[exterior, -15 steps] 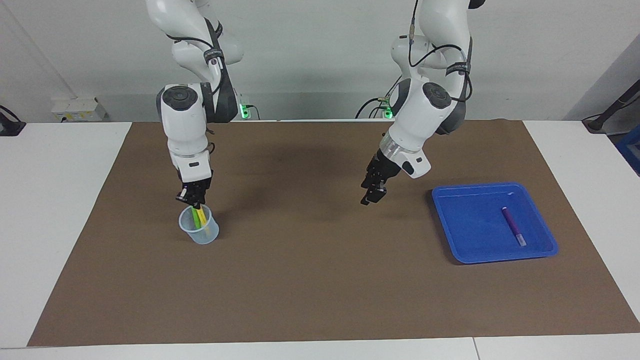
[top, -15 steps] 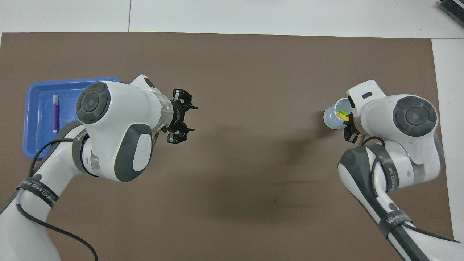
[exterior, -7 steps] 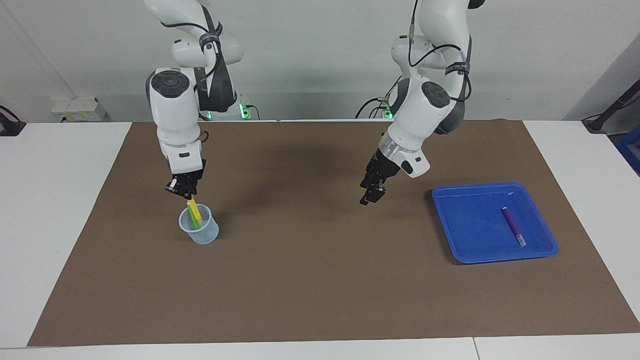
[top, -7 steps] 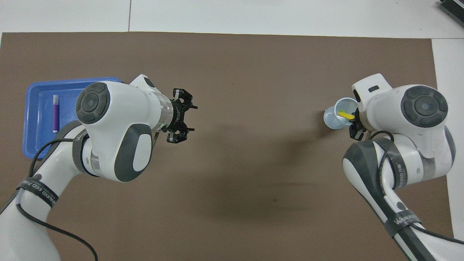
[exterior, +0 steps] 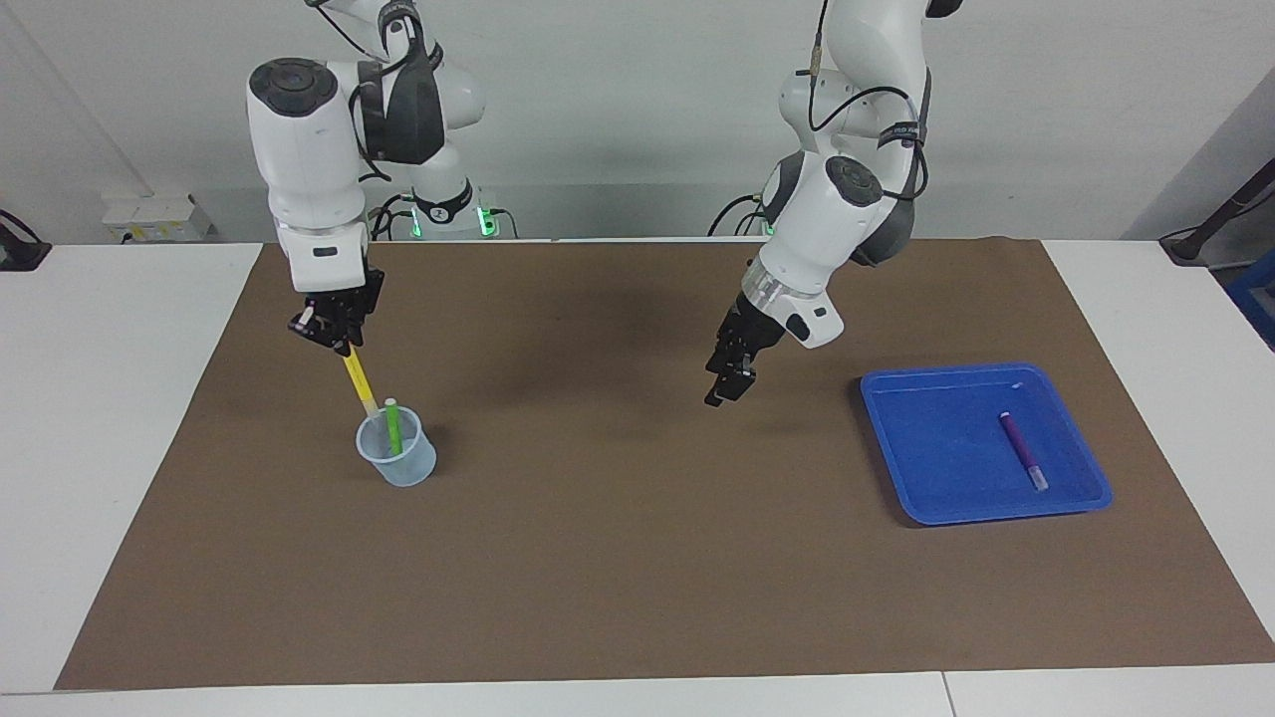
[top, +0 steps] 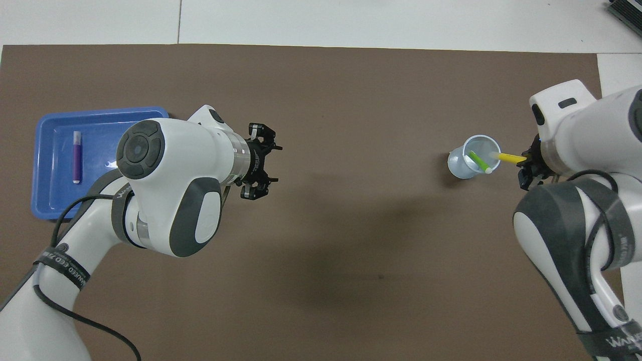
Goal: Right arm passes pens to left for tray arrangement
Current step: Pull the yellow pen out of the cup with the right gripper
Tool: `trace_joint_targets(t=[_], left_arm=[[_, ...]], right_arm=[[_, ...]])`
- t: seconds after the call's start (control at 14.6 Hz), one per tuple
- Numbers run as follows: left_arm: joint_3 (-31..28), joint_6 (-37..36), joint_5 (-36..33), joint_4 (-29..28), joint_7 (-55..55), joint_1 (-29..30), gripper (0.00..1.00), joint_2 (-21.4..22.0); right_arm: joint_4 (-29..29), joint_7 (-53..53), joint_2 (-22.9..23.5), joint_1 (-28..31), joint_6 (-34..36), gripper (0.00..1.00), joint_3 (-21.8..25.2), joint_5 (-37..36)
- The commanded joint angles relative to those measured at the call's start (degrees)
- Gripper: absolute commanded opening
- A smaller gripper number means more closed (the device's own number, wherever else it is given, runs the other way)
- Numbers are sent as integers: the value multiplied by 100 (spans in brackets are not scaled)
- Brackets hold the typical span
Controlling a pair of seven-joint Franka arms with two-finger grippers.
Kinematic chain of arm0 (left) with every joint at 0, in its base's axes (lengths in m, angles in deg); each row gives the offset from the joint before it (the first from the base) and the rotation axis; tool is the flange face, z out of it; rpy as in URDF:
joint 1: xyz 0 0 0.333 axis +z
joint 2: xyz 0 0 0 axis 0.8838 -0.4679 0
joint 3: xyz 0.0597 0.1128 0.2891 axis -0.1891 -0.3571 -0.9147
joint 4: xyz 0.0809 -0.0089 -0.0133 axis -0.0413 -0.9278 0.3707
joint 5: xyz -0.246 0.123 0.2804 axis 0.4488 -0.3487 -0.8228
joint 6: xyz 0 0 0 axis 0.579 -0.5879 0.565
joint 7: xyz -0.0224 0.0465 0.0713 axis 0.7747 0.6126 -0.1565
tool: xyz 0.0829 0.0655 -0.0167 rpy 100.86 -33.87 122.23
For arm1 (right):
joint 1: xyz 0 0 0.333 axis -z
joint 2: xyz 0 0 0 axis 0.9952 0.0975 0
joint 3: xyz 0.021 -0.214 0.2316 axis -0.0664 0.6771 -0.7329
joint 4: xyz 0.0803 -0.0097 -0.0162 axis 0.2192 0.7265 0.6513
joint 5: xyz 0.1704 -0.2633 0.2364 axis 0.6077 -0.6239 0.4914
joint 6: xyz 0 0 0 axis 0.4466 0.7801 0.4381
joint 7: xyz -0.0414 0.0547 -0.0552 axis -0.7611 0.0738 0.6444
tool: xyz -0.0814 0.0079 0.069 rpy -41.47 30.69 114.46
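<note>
yellow pen [exterior: 358, 379] tilted, tip toward cup [exterior: 397, 462]

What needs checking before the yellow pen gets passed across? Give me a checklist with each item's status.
1. Right gripper shut on the yellow pen: ok.
2. Yellow pen fully out of the cup: cannot tell; its lower tip is at the rim.
3. Green pen in the upright cup: ok.
4. Left gripper open, over the mat between cup and tray: ok.
5. Purple pen lying flat in the tray, with bare floor beside it: ok.
</note>
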Motion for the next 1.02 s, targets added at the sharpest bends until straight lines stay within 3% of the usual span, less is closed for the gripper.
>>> trace_joint_targets(t=[0.0,0.41,0.68,0.96], left_arm=[[-83,92,108,21,-112,-208,70,84],[-74,496,117,39,-297,-323,72,22],[-74,496,503,425,-341,-332,72,-118],[-66,592,661,549,-508,-551,72,-127]], right_arm=[[-533,-57,-34,141,543,11,-17,403],[-887,1319,54,352,651,11,-8,2089],[-860,2954,229,255,230,11,-43,3135],[-843,4167,502,-131,-420,11,-96,3488]])
